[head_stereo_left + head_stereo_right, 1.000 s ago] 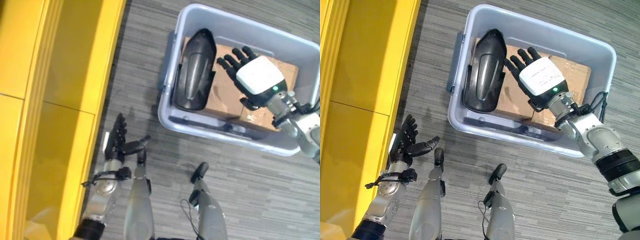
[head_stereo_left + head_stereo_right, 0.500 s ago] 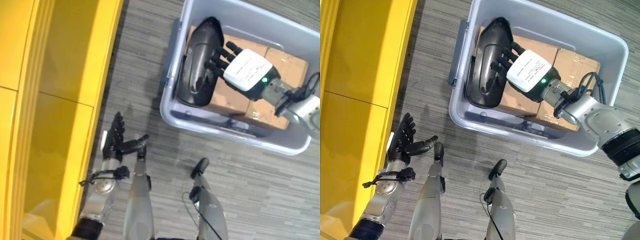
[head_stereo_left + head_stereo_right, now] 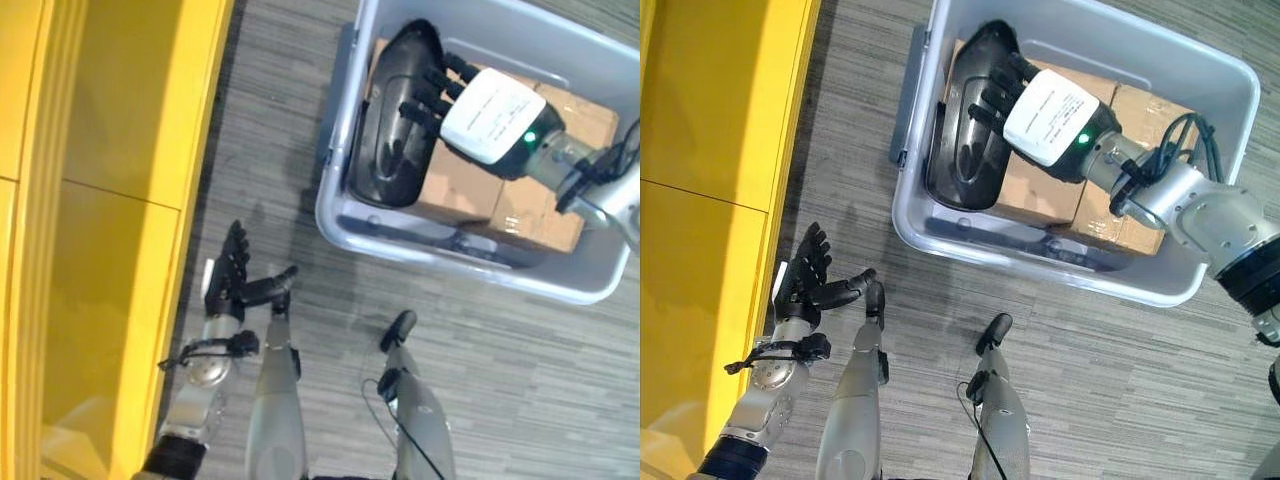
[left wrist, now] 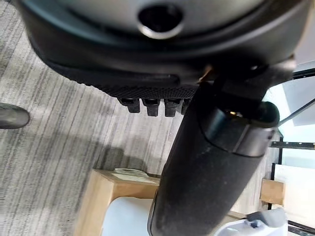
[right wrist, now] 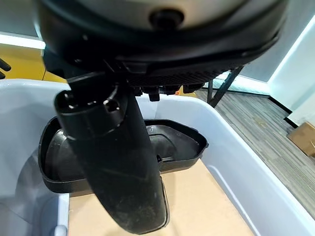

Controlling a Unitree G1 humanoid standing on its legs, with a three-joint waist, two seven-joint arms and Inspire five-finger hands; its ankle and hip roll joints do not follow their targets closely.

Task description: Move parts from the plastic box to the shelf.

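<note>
A black, shell-shaped plastic part (image 3: 375, 160) lies in the left end of the grey plastic box (image 3: 450, 262), propped on cardboard boxes (image 3: 500, 205). My right hand (image 3: 495, 100) reaches in from the right. It is open, with straight spread fingers laid over the part's upper half. The right wrist view shows the straight thumb (image 5: 118, 162) above the part's hollow side (image 5: 177, 142). I cannot tell whether the fingers touch the part. My left hand (image 3: 232, 280) hangs open and empty beside the yellow shelf (image 3: 110, 200), above the floor.
The yellow shelf runs along the whole left side. Grey striped carpet (image 3: 270, 120) lies between it and the box. The box's tall walls (image 5: 236, 162) enclose the part and the cardboard.
My right hand has moved left from above the cardboard onto the black part, fingers still straight. The view has shifted a little. The left hand has stayed put.
</note>
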